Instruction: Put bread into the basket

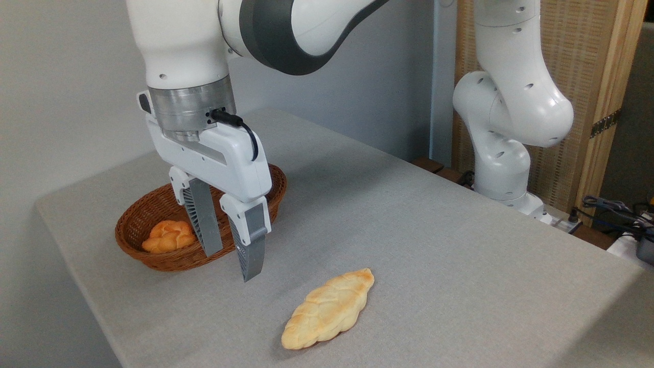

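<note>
The bread (pixel 328 309), a long pale-golden braided loaf, lies flat on the grey table near the front edge. The reddish-brown wicker basket (pixel 134 224) sits at the left, partly hidden behind my gripper. My gripper (pixel 232 266) hangs above the table in front of the basket's right half, up and to the left of the bread. Its two grey fingers point down, stand apart and hold nothing.
A small orange knotted bun (pixel 168 236) lies inside the basket at its left end. The arm's white base (pixel 503 153) stands at the table's far right. Cables and a wooden panel lie beyond the right edge. The table's front-left edge runs close to the basket.
</note>
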`<action>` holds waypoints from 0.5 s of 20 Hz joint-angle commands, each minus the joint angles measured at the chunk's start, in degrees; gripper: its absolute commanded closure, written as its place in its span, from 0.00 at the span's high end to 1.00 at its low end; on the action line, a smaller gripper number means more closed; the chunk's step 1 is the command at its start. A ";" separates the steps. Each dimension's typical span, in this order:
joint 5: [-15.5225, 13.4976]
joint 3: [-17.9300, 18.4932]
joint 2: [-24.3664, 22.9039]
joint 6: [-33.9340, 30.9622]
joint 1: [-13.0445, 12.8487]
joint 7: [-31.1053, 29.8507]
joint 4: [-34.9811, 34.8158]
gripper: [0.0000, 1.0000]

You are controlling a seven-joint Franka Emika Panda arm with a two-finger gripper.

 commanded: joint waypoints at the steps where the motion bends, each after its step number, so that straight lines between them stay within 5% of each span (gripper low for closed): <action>1: 0.73 0.75 -0.68 -1.28 -0.49 0.89 -0.07 1.00; 10: 0.73 0.66 -0.59 -1.28 -0.49 0.89 -0.33 1.00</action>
